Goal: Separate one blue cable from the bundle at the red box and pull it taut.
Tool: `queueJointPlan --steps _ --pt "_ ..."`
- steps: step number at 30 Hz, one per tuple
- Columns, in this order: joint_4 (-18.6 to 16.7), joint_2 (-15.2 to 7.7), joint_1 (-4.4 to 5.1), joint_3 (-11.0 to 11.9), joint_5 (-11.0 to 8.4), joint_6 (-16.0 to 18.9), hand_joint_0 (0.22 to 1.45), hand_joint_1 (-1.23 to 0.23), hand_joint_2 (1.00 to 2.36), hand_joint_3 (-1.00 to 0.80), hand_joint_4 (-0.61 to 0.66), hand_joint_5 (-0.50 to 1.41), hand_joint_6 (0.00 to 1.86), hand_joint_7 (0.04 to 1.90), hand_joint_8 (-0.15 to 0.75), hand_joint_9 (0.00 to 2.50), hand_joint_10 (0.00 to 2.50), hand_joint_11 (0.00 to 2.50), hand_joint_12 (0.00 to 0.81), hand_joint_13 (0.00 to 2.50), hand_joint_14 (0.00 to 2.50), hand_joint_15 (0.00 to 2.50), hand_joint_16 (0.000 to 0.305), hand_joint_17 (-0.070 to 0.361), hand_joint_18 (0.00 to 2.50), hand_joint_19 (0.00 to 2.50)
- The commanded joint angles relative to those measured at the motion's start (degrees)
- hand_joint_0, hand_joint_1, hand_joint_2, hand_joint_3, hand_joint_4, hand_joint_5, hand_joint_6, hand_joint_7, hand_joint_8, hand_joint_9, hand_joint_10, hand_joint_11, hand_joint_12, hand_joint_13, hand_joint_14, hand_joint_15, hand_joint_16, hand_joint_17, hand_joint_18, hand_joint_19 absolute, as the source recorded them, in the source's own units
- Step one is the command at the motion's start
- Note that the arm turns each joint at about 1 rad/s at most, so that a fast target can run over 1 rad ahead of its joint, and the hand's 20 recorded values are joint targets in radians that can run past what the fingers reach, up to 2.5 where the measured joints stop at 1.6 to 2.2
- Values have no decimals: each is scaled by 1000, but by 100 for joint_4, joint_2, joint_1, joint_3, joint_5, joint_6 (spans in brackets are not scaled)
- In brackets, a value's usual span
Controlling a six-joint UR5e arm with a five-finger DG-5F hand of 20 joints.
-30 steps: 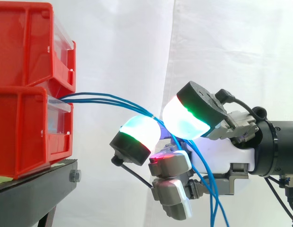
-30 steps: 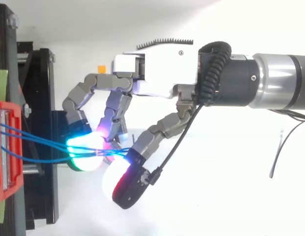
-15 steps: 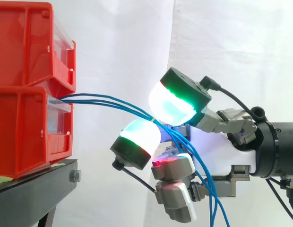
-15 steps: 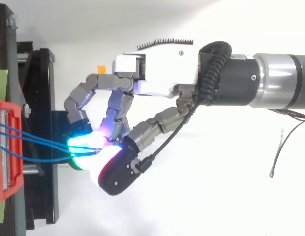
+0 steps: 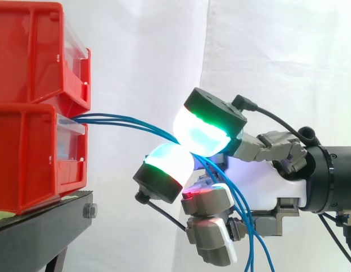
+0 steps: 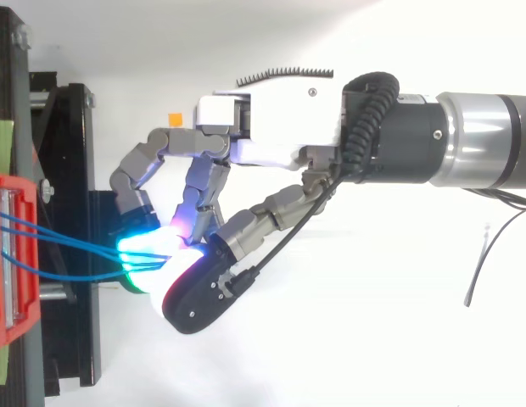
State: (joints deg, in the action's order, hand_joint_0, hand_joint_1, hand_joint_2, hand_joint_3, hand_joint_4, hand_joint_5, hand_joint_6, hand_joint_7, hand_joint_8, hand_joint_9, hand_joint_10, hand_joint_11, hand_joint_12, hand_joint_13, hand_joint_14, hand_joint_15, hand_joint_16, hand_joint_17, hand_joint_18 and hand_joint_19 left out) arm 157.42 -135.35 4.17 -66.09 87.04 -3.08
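White curtain [image 5: 277, 56] behind; my robot hand [image 6: 271, 140] pinches blue cables [image 5: 107, 118] off the red box [image 5: 28, 153]; next, I'd isolate one, pull taut

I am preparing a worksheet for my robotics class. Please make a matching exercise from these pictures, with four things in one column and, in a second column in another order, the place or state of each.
Column one:
1. red bins
2. blue cables
3. hand
4. black stand

Column two:
A. beneath the bins, carrying them
B. at the right in the side view, fingers curled shut on the cables
C. stacked one on the other at the left
D. running from the lower bin's front into the hand's pinch

Pairs: 1-C; 2-D; 3-B; 4-A.
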Motion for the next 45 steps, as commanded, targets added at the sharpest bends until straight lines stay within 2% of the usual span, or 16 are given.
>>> queueJointPlan --steps 1,4,7,10,14,19,21,22,27,29,34,38,39,45 --pt "0 0 -4 0 6 0 726 -916 1003 -461 1 -161 884 1207 289 1236 29 1217 370 1176 29 904 49 109 1027 906" --pt "8 0 5 0 6 0 745 -953 1000 -500 9 -162 892 1195 293 1233 27 1224 366 1174 31 892 48 108 1025 896" --pt "17 0 5 0 6 0 689 -949 1000 -500 39 -159 896 1175 295 1236 27 1224 369 1174 32 897 47 107 1021 904" --pt "0 0 14 0 6 0 581 -909 1000 -500 48 -155 895 1148 300 1249 27 1212 373 1184 31 896 49 109 1030 926" --pt "26 0 14 0 -2 0 501 -855 1000 -500 61 -150 892 1115 322 1266 25 1197 402 1196 30 893 53 120 1070 921" --pt "8 0 14 0 -11 0 461 -783 1000 -500 85 -147 876 1101 341 1276 23 1178 425 1214 26 885 58 130 1106 923" --pt "0 0 14 0 -29 0 456 -746 1000 -500 86 -146 873 1098 346 1277 23 1177 426 1216 26 882 59 132 1114 910" --pt "0 0 14 0 -29 0 468 -646 1000 -500 82 -146 868 1091 343 1277 23 1169 426 1216 26 888 58 131 1109 930" --pt "26 9 14 0 -11 0 607 -532 1000 -500 51 -139 848 1150 304 1281 28 1169 381 1191 30 896 49 111 1039 975" --pt "26 0 14 0 -11 0 625 -612 1001 -482 29 -136 848 1162 310 1279 27 1189 382 1193 30 903 49 110 1037 976" --pt "17 0 14 0 -29 0 642 -827 1015 -305 22 -156 871 1192 300 1236 28 1206 376 1179 31 907 49 111 1034 966" --pt "8 0 14 0 -11 0 721 -915 1009 -398 -28 -162 875 1220 294 1222 27 1203 367 1182 31 902 49 109 1028 923" --pt "17 0 14 0 -11 0 775 -931 1000 -500 -64 -164 881 1241 291 1221 27 1214 362 1174 32 899 48 108 1015 903" --pt "26 0 14 0 -11 0 801 -957 1000 -500 -111 -156 919 1376 293 1252 28 1216 362 1182 32 887 46 104 1012 871"
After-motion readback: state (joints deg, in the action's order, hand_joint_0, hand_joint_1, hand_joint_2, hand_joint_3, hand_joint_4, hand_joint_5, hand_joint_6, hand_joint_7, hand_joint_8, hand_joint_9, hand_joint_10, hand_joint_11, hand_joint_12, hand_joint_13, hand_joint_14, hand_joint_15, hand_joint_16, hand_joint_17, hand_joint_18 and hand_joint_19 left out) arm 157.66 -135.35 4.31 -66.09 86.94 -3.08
